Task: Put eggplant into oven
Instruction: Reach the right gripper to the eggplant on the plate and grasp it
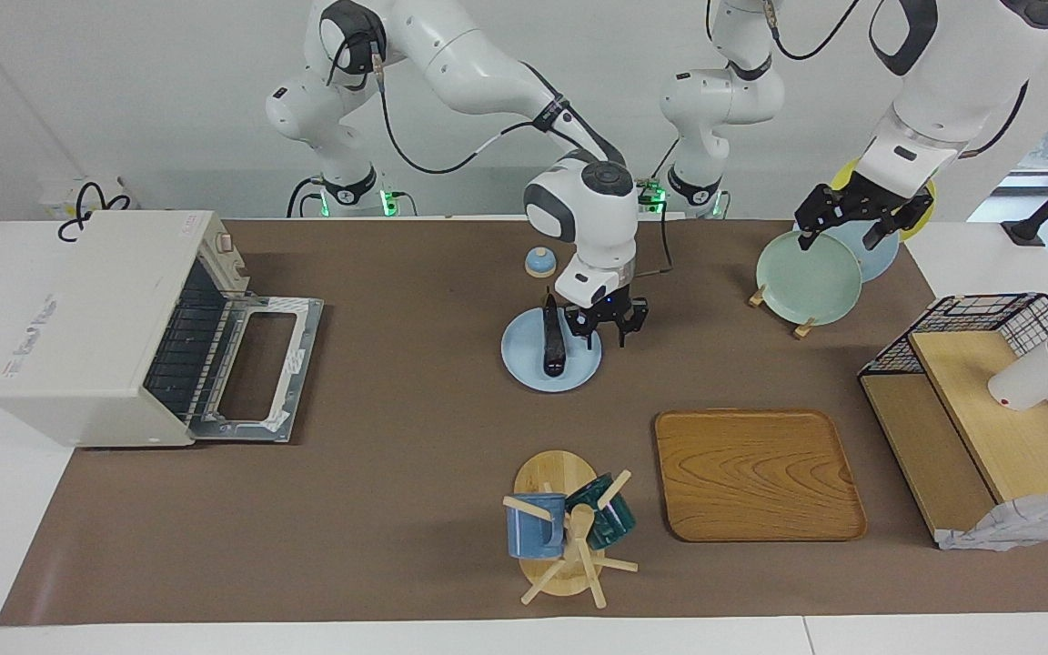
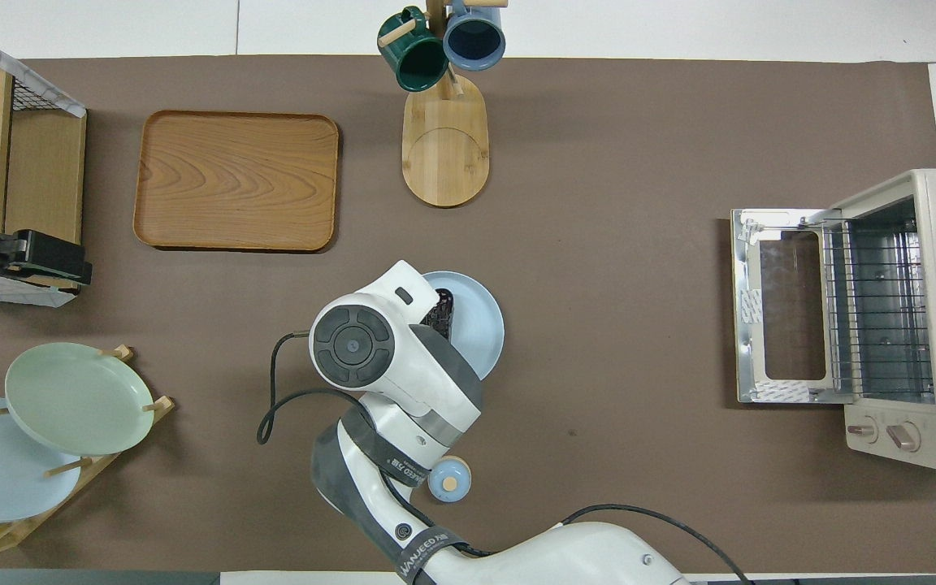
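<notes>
The dark eggplant (image 1: 551,341) lies on a light blue plate (image 1: 524,364) in the middle of the table, its length running toward and away from the robots. My right gripper (image 1: 607,333) is open and hangs low over that plate's edge, just beside the eggplant on the side toward the left arm's end, with nothing between the fingers. In the overhead view the right hand covers most of the eggplant (image 2: 440,311). The cream oven (image 1: 96,327) stands at the right arm's end of the table with its door (image 1: 256,368) dropped open and its rack (image 2: 874,309) showing. My left gripper (image 1: 842,232) is open and waits just beyond the plate rack.
A green plate (image 1: 806,276) and another blue plate stand in a wooden rack near the left arm. A wooden tray (image 1: 756,473) and a mug tree (image 1: 569,528) with two mugs lie farther from the robots. A small blue bell (image 1: 539,262) sits near the right arm. A wire basket with a shelf (image 1: 988,400) stands at the left arm's end.
</notes>
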Robot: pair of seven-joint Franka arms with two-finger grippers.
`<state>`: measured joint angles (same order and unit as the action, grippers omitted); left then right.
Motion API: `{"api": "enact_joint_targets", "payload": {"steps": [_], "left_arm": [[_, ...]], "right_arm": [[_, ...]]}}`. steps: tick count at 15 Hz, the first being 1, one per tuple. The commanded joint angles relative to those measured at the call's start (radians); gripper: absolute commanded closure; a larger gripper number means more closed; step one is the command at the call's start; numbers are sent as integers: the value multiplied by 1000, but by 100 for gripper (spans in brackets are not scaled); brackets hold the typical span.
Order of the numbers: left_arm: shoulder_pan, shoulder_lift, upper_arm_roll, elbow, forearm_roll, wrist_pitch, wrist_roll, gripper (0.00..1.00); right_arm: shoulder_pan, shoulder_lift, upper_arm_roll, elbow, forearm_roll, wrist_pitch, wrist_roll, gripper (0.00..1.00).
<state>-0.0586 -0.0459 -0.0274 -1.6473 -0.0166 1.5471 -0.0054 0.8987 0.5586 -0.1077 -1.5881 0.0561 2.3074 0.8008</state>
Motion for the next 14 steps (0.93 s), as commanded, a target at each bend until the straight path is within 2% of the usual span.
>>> {"api": "enact_joint_targets", "payload": {"steps": [1, 2, 5, 11, 12, 13, 14], "left_arm": [[13, 8, -9, 24, 10, -21, 15, 0], [16, 8, -9, 27, 12, -22, 18, 0], [26, 4, -14, 27, 12, -24, 19, 0], [49, 6, -37, 29, 14, -24, 18, 0], [49, 6, -37, 26, 14, -22, 18, 0], [49, 4, -37, 24, 14, -21, 18, 0], [51, 4, -37, 23, 12, -18, 16, 0]], "right_arm": [[8, -52, 5, -128, 19, 84, 5, 42], [15, -58, 5, -141, 18, 87, 2, 42], [16, -60, 5, -144, 18, 90, 2, 51], [17, -72, 5, -200, 18, 142, 3, 54], [17, -72, 5, -201, 18, 142, 3, 61], [17, -72, 5, -201, 18, 138, 3, 73], [17, -72, 5, -199, 18, 133, 2, 98]]}}
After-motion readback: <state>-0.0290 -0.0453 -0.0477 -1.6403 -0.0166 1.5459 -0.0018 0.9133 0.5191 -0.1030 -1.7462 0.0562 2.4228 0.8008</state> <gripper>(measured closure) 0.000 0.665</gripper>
